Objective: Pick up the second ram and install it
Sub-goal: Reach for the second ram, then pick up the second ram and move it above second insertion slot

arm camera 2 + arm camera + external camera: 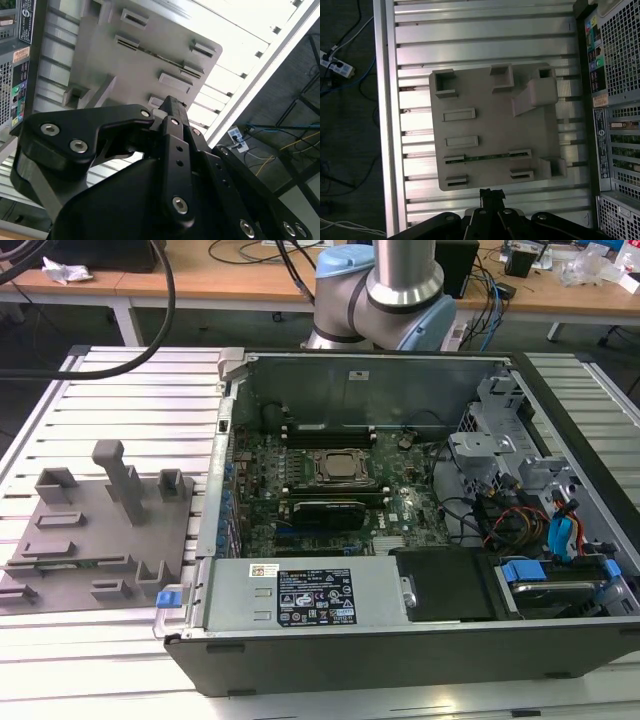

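Pincer, seemingly clenched and empty, near grey tray with second ram in its slot.

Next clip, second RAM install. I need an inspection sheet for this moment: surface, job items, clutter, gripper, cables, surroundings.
Surface: slatted aluminium table carrying a grey tray and an open computer case.
Job's things: second ram sits on edge in a tray slot, not gripped.
Clutter: crumpled white item on the desk behind.
Gripper: gripper shut, empty, near the tray's edge, apart from the ram.
Cables: coloured wiring inside the case; black cable over the table's far corner; power strip on the floor.
Surroundings: wooden desk behind the table.
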{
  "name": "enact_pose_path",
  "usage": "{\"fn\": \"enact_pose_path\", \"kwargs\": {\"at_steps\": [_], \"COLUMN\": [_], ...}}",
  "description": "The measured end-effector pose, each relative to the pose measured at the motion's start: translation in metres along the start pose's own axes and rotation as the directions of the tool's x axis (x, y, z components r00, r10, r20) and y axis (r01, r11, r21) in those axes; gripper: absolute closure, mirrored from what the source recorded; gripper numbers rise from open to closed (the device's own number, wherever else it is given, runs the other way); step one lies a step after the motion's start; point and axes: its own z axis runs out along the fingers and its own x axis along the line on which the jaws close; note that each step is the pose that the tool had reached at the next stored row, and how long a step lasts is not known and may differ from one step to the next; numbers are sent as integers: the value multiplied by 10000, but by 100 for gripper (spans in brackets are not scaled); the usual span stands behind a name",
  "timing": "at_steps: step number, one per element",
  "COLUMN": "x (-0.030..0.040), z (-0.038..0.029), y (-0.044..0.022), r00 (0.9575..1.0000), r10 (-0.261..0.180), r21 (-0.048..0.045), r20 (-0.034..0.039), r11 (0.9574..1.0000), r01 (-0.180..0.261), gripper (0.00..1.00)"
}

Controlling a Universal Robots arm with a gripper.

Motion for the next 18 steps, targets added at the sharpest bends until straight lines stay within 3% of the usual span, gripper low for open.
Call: {"fn": "enact_pose_path", "kwargs": {"at_steps": [9,11,13,15,18], "x": [0,0,0,0,0], "z": [1,0,1,1,1], "y": [-2,-3,-2,-2,-3], "r00": [10000,9997,9961,9930,9842], "r10": [0,-225,-880,-1179,-1769], "r21": [0,-4,-23,-31,-49], "r20": [0,-11,-39,-52,-76], "r11": [10000,9997,9961,9930,9842], "r01": [0,225,880,1179,1769], "gripper": [89,89,89,89,89]}}
